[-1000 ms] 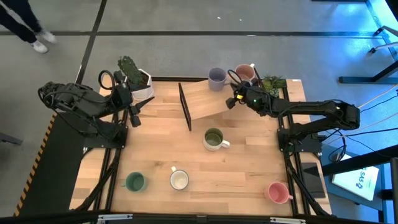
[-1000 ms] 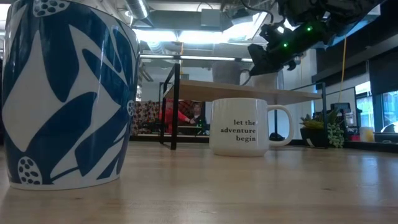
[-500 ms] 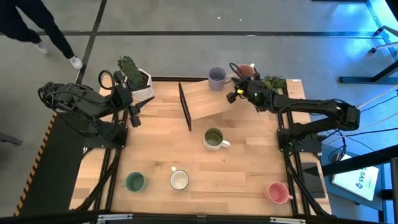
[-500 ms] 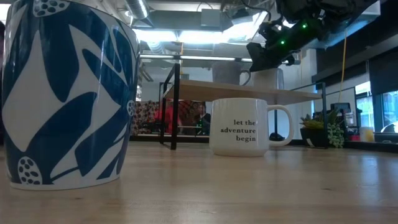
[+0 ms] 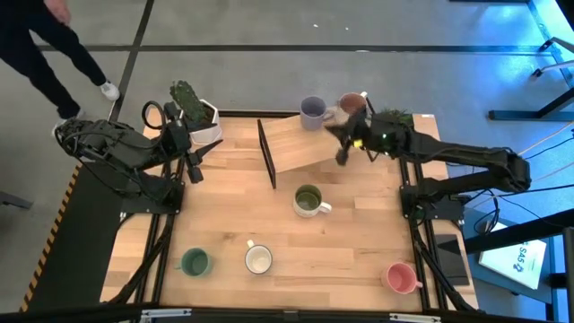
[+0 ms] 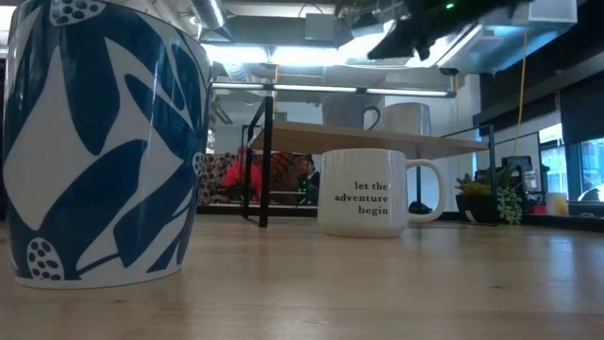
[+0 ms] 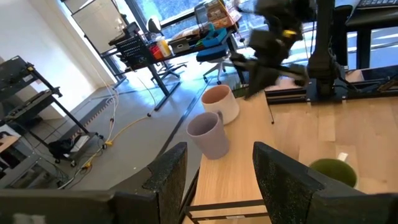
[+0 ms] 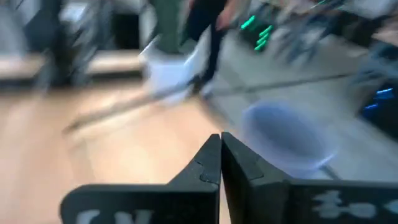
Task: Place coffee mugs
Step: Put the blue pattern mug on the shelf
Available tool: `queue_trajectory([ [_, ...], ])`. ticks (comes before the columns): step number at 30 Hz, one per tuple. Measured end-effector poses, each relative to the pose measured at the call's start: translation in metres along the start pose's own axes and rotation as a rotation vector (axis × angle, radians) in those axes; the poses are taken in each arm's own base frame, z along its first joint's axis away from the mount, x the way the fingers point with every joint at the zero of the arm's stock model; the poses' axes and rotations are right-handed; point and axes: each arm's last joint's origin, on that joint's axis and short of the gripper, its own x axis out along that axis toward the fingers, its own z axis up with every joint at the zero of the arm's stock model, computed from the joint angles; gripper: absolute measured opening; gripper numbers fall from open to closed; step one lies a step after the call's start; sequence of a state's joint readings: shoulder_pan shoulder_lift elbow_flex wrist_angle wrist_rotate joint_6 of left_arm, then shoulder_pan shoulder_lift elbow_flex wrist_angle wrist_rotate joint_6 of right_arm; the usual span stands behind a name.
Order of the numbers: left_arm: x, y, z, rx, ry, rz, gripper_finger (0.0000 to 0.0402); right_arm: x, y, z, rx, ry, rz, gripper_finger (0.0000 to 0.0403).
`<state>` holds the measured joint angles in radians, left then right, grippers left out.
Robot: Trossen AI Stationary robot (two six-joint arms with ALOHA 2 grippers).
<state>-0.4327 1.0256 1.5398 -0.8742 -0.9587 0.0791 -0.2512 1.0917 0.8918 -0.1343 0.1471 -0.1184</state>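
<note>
On a raised wooden shelf [image 5: 296,144] near the far edge stand the lavender-blue mug [image 5: 312,112] and the mauve mug [image 5: 352,104], both upright on their bases. They also show in the low view as the lavender-blue mug [image 6: 351,115] and the mauve mug [image 6: 408,118]. The olive green mug [image 5: 308,200] stands mid-table. Teal [image 5: 195,262], white [image 5: 258,260] and pink [image 5: 399,276] mugs stand along the near edge. My right gripper [image 5: 343,152] hovers shut and blurred above the shelf's right end, touching nothing. My left gripper [image 7: 214,168] waits open at the table's left.
A white hexagonal cactus pot [image 5: 195,113] sits at the far left corner and a small green plant [image 5: 395,117] at the far right. A blue-patterned mug [image 6: 104,142] fills the low view's left. A person [image 5: 40,45] walks beyond the far left corner.
My right gripper has risen from the mugs on the shelf and swung a little toward the table's near-right, fast enough to blur. The two shelf mugs have stayed put, and both now show clear of the gripper in the low view. The person beyond the table has walked on.
</note>
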Motion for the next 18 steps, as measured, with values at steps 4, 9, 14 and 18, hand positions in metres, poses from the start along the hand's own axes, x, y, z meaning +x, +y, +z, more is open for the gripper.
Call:
queue_trajectory([
  [4,0.000,0.000,0.000,0.000,-0.001,-0.008,0.0178,-0.016,0.031,-0.015,-0.048,0.231,0.181,0.0026],
  [9,0.000,0.000,0.000,0.000,-0.001,-0.009,0.0178,-0.040,0.069,-0.037,-0.040,0.495,0.363,0.0099],
  [14,0.000,0.000,0.000,-0.009,-0.001,-0.010,0.0178,-0.065,0.096,-0.052,-0.009,0.659,0.326,0.0167],
  [18,0.000,0.000,0.000,-0.018,-0.001,-0.014,0.0178,-0.081,0.117,-0.054,0.043,0.690,0.415,0.0180],
])
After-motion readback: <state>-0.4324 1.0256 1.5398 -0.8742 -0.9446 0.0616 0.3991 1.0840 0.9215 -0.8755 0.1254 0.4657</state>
